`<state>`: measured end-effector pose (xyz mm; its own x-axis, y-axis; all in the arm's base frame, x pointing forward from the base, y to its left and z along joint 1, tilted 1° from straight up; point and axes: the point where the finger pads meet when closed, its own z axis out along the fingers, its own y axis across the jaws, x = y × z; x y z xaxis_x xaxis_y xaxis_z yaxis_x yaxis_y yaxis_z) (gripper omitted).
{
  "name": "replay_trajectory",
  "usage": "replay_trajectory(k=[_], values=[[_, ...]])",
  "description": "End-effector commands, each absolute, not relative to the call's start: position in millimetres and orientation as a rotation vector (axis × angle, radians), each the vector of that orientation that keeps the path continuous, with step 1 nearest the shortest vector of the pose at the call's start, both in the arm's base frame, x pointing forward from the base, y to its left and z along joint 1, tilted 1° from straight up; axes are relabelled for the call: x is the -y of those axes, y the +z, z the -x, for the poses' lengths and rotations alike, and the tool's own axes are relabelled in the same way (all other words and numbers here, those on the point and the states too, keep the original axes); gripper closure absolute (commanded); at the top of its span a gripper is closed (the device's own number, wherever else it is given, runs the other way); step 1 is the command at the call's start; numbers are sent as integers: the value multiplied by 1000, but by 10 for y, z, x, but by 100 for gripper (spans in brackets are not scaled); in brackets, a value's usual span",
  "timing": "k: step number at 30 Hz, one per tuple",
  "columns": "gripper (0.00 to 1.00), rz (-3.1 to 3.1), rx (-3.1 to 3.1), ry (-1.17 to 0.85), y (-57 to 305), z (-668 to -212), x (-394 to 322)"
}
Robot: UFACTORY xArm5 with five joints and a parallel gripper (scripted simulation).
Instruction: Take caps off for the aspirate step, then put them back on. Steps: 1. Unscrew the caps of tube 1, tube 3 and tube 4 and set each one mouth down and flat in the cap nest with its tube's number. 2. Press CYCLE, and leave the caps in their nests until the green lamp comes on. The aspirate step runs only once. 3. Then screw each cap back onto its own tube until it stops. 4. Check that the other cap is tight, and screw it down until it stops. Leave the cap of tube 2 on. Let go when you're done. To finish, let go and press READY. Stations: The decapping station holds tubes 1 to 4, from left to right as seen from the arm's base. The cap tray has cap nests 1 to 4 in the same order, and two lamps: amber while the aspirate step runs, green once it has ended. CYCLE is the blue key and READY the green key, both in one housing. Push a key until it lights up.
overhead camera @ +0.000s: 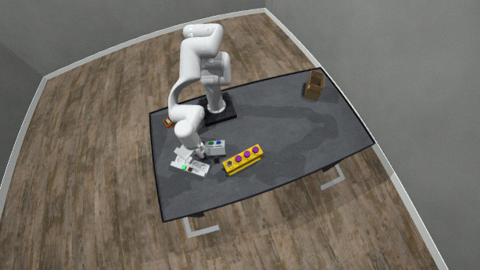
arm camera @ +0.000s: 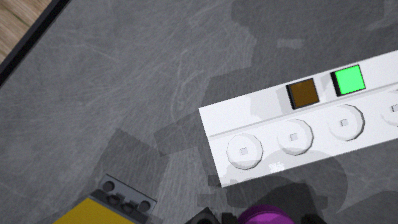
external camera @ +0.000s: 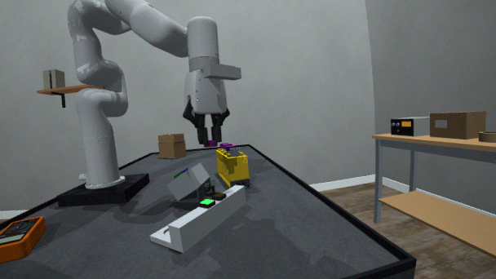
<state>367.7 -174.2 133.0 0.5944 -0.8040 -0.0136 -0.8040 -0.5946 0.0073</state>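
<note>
My gripper [overhead camera: 200,155] [external camera: 210,140] is shut on a purple cap [external camera: 210,143] [arm camera: 265,215] and holds it in the air between the cap tray and the yellow decapping station [overhead camera: 241,163] [external camera: 232,166] [arm camera: 95,214]. The station carries three purple caps [overhead camera: 246,154]; its tube [overhead camera: 229,162] at the end nearest the tray is open. The white cap tray [overhead camera: 202,170] [external camera: 196,224] [arm camera: 235,117] shows its green lamp [overhead camera: 183,166] [external camera: 206,201] [arm camera: 348,80] lit and its amber lamp [external camera: 219,196] [arm camera: 303,93] dark. The nests [arm camera: 294,136] seen in the wrist view are empty.
The grey key housing [overhead camera: 215,150] [external camera: 192,181] with the green key [overhead camera: 210,143] and the blue key [overhead camera: 218,142] stands beside the tray. An orange multimeter [overhead camera: 169,122] [external camera: 18,236] lies near the table edge. A cardboard box [overhead camera: 314,85] [external camera: 171,145] stands at the far corner.
</note>
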Motion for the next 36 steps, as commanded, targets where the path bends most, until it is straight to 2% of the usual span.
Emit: replay_trajectory(k=[1,17,28,36], values=[[100,-2802,1417,-19,1341,-3866,1445],[100,-2802,1418,-19,1338,-4404,491],[100,-2802,1418,-19,1338,-4404,491],[100,-2802,1418,-19,1098,-4401,490]])
